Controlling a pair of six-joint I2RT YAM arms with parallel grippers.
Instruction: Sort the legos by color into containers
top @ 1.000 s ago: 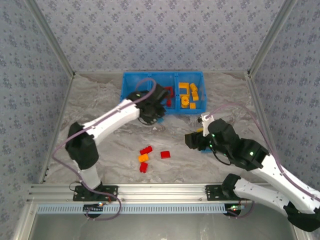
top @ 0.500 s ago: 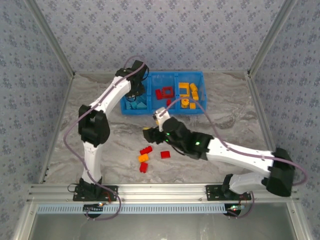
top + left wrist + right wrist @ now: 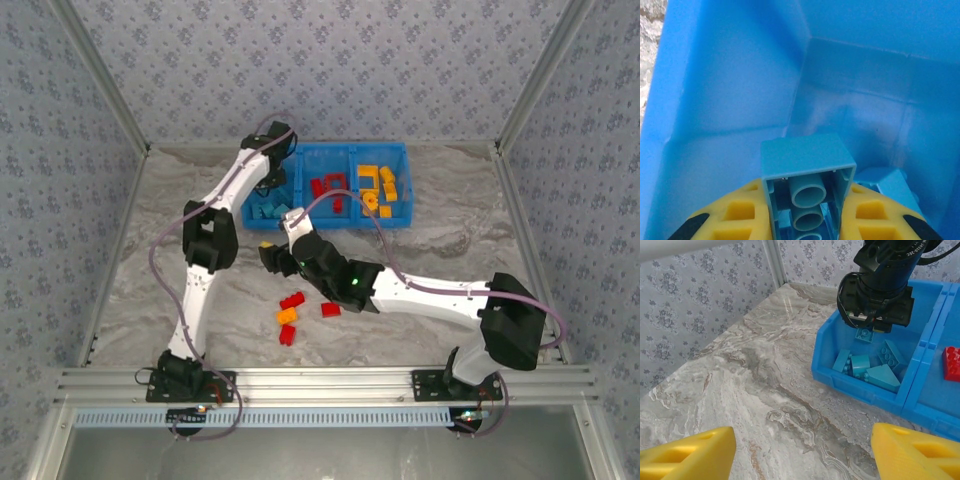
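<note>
The left tool (image 3: 272, 186) is clamped on a light blue brick (image 3: 807, 172) and holds it over the left compartment of the bin (image 3: 330, 226), above the other light blue bricks (image 3: 867, 367) lying there. A second ago this tool was at the bin's near edge; it has since moved a little left and back. The middle compartment holds red bricks (image 3: 326, 187), the right one yellow-orange bricks (image 3: 378, 186). The right tool (image 3: 804, 445) is empty, its jaws wide apart. It has crossed from the right side to the tabletop (image 3: 180, 230) just near the left compartment. Four loose bricks (image 3: 290, 317), red and orange, lie nearer, unmoved.
</note>
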